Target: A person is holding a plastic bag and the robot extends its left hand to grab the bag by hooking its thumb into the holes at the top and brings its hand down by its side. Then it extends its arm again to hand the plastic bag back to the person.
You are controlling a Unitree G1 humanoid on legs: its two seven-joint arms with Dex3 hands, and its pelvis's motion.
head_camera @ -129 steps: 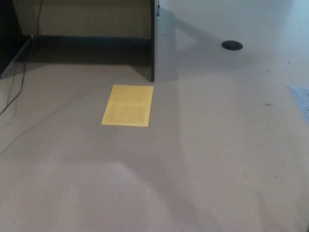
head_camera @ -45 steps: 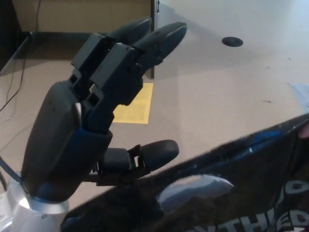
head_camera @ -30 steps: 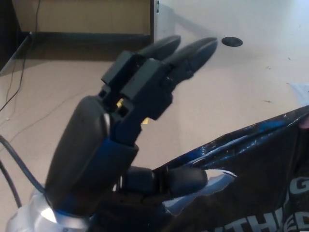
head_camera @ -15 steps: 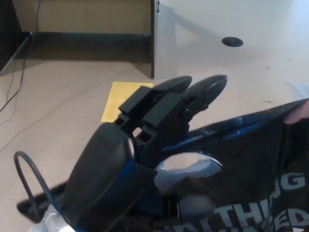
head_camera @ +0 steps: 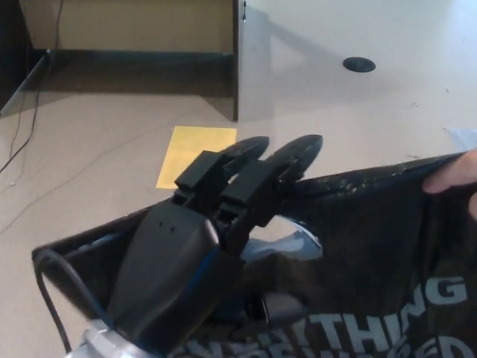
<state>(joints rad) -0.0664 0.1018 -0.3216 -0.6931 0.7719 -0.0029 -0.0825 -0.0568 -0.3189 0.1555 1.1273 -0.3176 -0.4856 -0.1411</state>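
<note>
The robot's left hand (head_camera: 197, 246), black with two thick fingers (head_camera: 287, 160), is seen from above at the lower middle of the head view, with its back turned to the camera. The black plastic bag (head_camera: 373, 253) is stretched across the lower half of the picture, its top edge running from the lower left up to the right border. Pale lettering is printed low on the bag. A pale oval hole (head_camera: 287, 245) near the bag's top is seen just beside the hand, and the thumb (head_camera: 279, 306) is in front of the bag, below the hole, while the two fingers are left extended over the bag's rim. At the right border the bag's upper corner is pinched by a person's fingertips (head_camera: 453, 173). Compared with half a second ago, the hand is placed lower and the fingers are bent further forward, the bag's top edge is drawn wider to the left, and more lettering is shown. A yellow sheet (head_camera: 195, 155) is seen on the tan floor (head_camera: 89, 164) beyond the fingers. The right hand is not in view.
</note>
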